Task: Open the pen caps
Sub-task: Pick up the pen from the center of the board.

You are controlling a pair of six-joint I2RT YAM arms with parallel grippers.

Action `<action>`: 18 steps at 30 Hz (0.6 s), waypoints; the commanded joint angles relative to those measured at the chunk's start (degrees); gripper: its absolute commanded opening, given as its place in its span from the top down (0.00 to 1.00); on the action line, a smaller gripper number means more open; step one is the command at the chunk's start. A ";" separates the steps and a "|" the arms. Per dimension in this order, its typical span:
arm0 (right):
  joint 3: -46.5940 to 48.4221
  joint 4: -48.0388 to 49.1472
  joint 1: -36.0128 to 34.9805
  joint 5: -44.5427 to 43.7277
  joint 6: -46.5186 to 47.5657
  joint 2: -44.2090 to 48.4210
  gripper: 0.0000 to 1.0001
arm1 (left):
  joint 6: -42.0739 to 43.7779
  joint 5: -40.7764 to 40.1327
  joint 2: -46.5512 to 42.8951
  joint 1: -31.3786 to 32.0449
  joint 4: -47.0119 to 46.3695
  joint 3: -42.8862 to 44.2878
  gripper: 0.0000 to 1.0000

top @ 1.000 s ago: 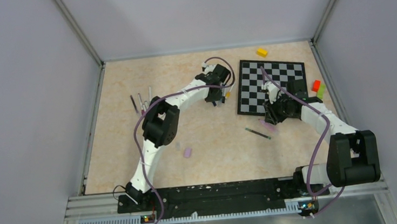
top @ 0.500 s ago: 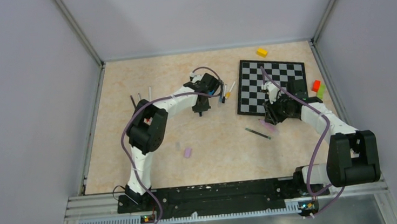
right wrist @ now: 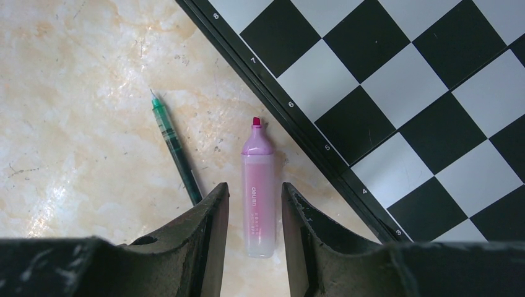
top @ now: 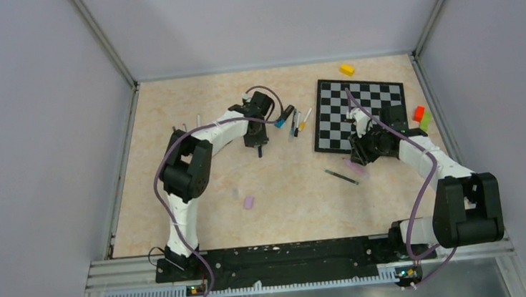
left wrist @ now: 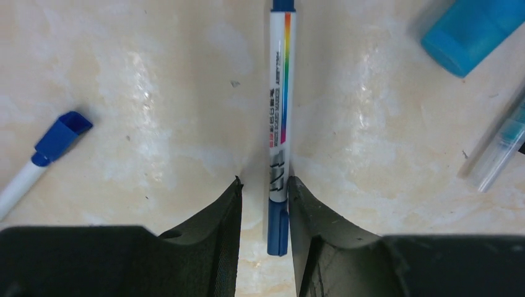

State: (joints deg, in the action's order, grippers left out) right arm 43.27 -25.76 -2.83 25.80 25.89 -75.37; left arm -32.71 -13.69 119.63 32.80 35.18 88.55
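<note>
My left gripper is open over a white pen with a rainbow stripe. The pen's blue cap lies between the jaws, against the right finger, with a gap on the left. In the top view this gripper is left of a pen cluster. My right gripper is open astride an uncapped pink highlighter, apart from both fingers, by the chessboard's edge. A teal cap and a blue-capped pen lie nearby. A lilac cap and a clear cap lie mid-table.
A chessboard lies at the back right, its black rim just right of the highlighter. A green pen lies left of my right fingers. A yellow block and red and green blocks sit by the board. Thin pens lie far left.
My left arm has swung left, away from the pen cluster, which now shows uncovered. The right arm has not moved.
</note>
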 commanded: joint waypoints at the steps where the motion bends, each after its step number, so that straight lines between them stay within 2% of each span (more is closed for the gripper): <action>1: 2.17 1.02 0.36 0.92 0.47 1.55 0.64 | 4.66 5.19 3.28 -2.90 -0.23 2.93 0.63; 6: 2.17 0.92 0.32 0.83 0.65 1.37 0.64 | 6.49 7.50 5.58 -3.69 0.95 3.61 0.67; 13: 2.17 0.82 0.36 1.15 0.81 1.38 0.64 | 7.99 10.23 6.01 -3.80 1.19 1.22 0.86; 17: 2.47 -0.25 0.37 3.76 2.03 1.50 0.64 | 9.72 10.73 1.88 -3.79 -1.77 -1.95 1.00; 18: 2.63 -0.90 0.37 5.10 2.90 1.73 0.64 | 10.38 10.89 0.40 -3.79 -2.68 -2.74 1.00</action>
State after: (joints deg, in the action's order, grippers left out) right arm 43.27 -25.98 -2.83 26.87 26.44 -75.37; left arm -24.49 -6.76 121.27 28.77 33.28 90.72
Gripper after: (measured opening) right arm 0.359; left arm 0.030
